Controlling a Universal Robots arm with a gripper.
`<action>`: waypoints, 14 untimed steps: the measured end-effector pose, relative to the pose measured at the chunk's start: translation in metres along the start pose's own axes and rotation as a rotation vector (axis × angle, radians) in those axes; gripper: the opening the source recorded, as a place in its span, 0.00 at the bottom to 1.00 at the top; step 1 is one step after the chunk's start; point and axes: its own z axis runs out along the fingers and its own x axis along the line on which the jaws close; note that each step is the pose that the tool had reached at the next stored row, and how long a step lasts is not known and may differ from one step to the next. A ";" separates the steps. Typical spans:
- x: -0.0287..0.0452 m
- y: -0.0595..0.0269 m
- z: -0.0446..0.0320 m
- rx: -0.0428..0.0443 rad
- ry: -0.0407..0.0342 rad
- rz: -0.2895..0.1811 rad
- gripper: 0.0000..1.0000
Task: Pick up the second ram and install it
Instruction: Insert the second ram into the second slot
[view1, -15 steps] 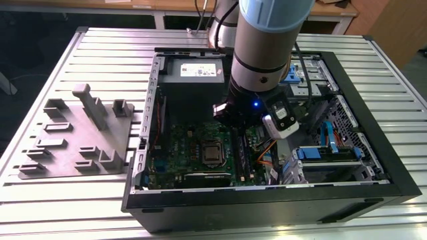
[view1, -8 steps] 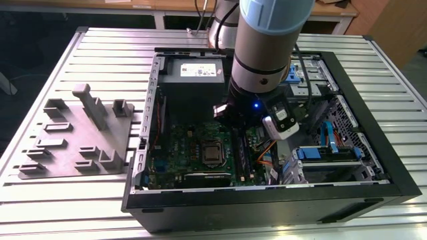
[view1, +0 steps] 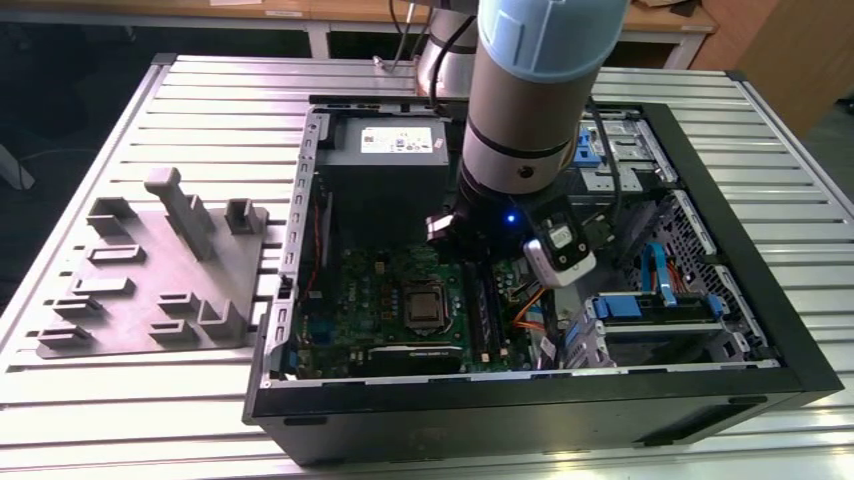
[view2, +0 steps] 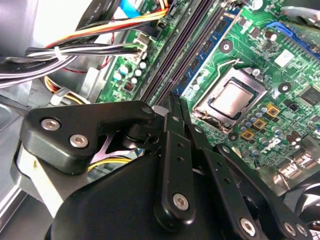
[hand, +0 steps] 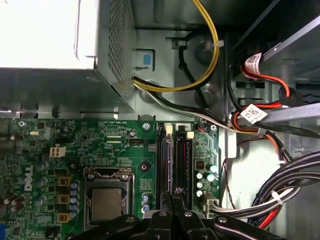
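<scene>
**Second wrist view.** The black linkage-fingered gripper (view2: 176, 102) is clenched. Its fingertips are pinched onto the top edge of the second ram (view2: 204, 50), a long, narrow blue-green circuit stick with small black chips. The stick stands on edge in a slot of the large green motherboard (view2: 280, 60). Its chip face is turned toward the square metal-lidded processor (view2: 232, 97). A bundle of black, yellow and orange cables (view2: 75, 47) lies on the far side of the slots.

**First wrist view.** The fingertips sit about midway along a pair of dark parallel memory slots (hand: 181, 160) beside the processor. From straight above I cannot tell which of the two holds the stick. The silver perforated power supply box (hand: 60, 40) lies beyond the board's edge.

**Exterior view.** The grey arm with a pale blue joint cap (view1: 534, 100) reaches down into the open black tower case (view1: 534, 415). The case lies flat on the slatted metal table (view1: 120, 410). A grey moulded fixture tray (view1: 147, 290) sits just beside the case, on the exterior view's left.
</scene>
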 end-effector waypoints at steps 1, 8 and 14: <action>0.0000 -0.0005 0.0006 0.0000 0.0000 0.000 0.11; 0.0004 -0.0030 0.0027 -0.0001 -0.0001 0.000 0.11; 0.0018 -0.0036 0.0070 0.0000 0.0000 0.000 0.11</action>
